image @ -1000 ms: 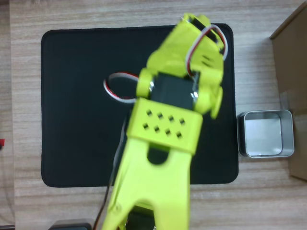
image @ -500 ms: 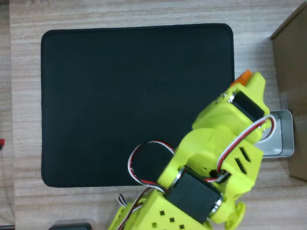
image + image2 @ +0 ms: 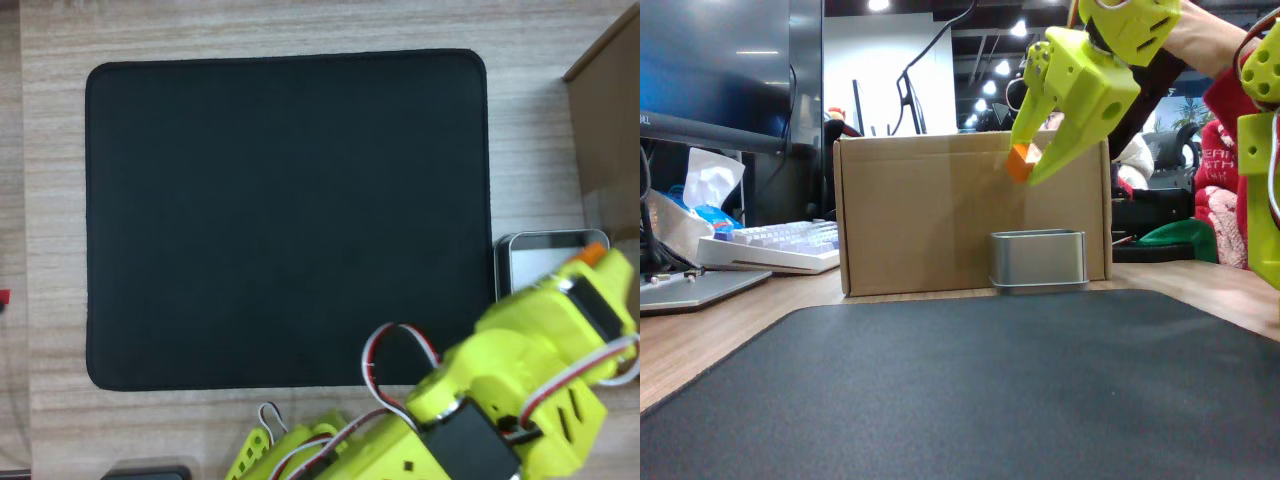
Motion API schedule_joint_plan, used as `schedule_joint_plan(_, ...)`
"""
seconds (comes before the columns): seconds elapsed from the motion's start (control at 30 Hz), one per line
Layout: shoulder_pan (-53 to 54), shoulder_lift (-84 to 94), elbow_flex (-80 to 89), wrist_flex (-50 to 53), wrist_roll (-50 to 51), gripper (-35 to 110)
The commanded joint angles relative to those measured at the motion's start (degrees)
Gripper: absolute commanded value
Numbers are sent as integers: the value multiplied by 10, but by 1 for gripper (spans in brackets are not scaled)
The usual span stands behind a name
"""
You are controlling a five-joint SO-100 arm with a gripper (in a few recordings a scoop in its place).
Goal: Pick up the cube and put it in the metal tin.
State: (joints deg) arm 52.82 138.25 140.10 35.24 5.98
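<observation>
Wood-grain table is carrying a large black mat in the overhead view. At about four o'clock from the mat's centre, the metal tin is sitting just off the mat's right edge, half covered by the lime-green arm reaching in from six o'clock. A sliver of the orange cube is peeking out at the arm's tip, over the tin's right part. A brown cardboard box is lying at two o'clock, beyond the tin.

Office clutter is filling the background of the fixed view: a keyboard and tissue packet at nine o'clock. Here the cardboard box is standing behind the metal tin, which is resting on the table just past the mat. The claw is hanging in the air at twelve o'clock above the tin, its fingers pointing down and clamping the cube, which is well clear of the tin's rim.
</observation>
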Motion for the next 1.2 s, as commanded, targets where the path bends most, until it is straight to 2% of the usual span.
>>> schedule_joint_plan(0.0, 13, -6, 9, -26, 23, 0)
schedule_joint_plan(0.23, -13, -77, 26, -47, -16, 0)
schedule_joint_plan(0.4, -4, -160, -131, 137, 11, 0)
schedule_joint_plan(0.63, 11, -262, -273, 232, 44, 0)
schedule_joint_plan(0.9, -6, -247, -250, 241, 29, 18)
schedule_joint_plan(1.07, -12, -208, -250, 247, 41, 18)
schedule_joint_plan(1.17, -52, -151, -264, 282, 57, 18)
